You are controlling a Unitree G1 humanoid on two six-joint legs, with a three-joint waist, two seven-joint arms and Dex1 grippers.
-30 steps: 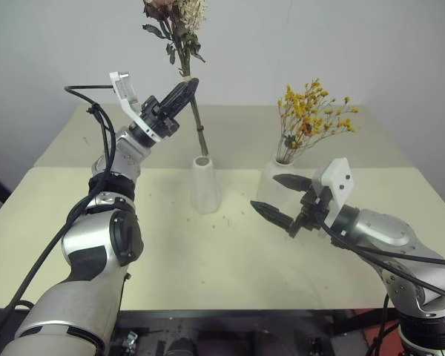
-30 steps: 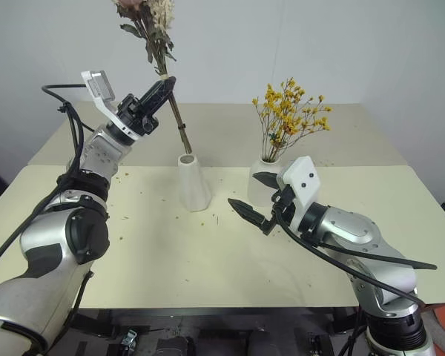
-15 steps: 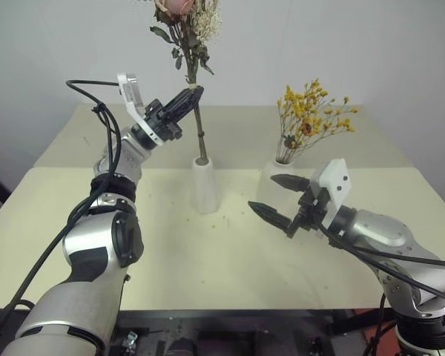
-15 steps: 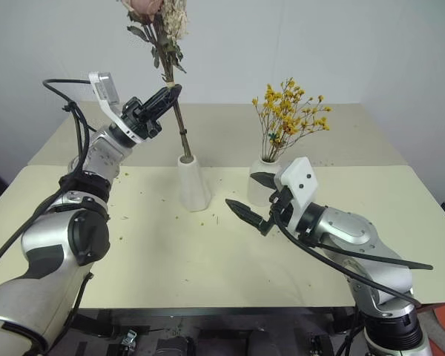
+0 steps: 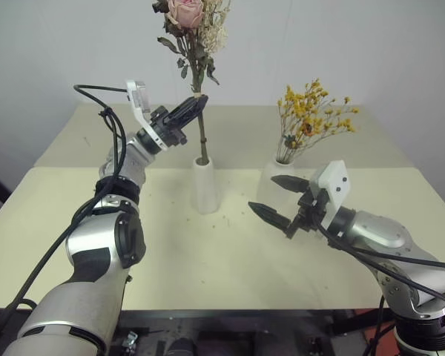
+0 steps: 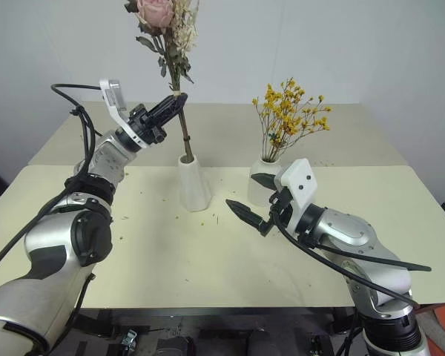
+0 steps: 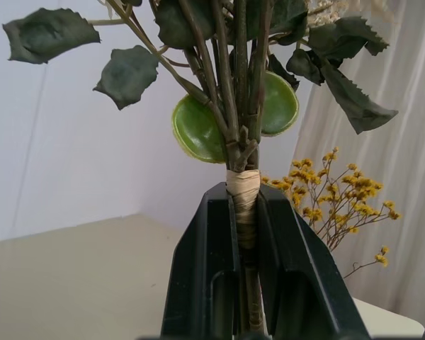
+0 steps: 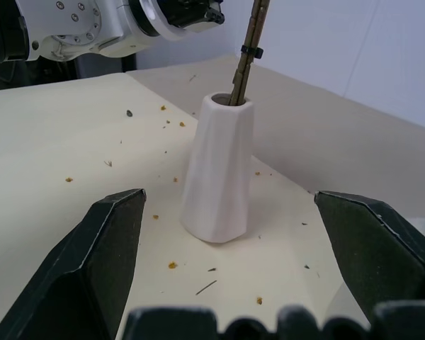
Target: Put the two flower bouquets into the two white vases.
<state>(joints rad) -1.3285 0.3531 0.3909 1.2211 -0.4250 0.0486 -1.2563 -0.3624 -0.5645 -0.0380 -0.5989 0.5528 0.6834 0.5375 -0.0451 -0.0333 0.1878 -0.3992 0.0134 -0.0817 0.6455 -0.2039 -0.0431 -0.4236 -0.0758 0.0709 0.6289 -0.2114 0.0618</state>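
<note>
Now the left tool [image 5: 195,106] is clamped on the stems of the rose bouquet [image 5: 190,26], its two black fingers [image 7: 205,283] pressed against the taped binding, well above the surface [image 5: 170,252]. From that grip the stems run down into the mouth of the slim cone vase [image 5: 205,185], which stands upright near the middle of the surface, toward its far edge; the pink rose, grey-green leaves and pale sprigs rise above the tool. In the right wrist view the stem ends sit inside the cone's opening. The right tool [image 5: 282,200] hangs level above the surface with its fingers spread wide and nothing between them, pointing toward the cone vase but apart from it. Just behind that tool stands the rounded vase [image 5: 273,182], partly hidden by it, already carrying the yellow spray [image 5: 311,115]. Small flecks of petal [image 8: 171,265] lie scattered on the surface around the cone vase. The near half of the surface is bare, and so are its left and right edges, leaving both arms open room on either side of the two vases.
</note>
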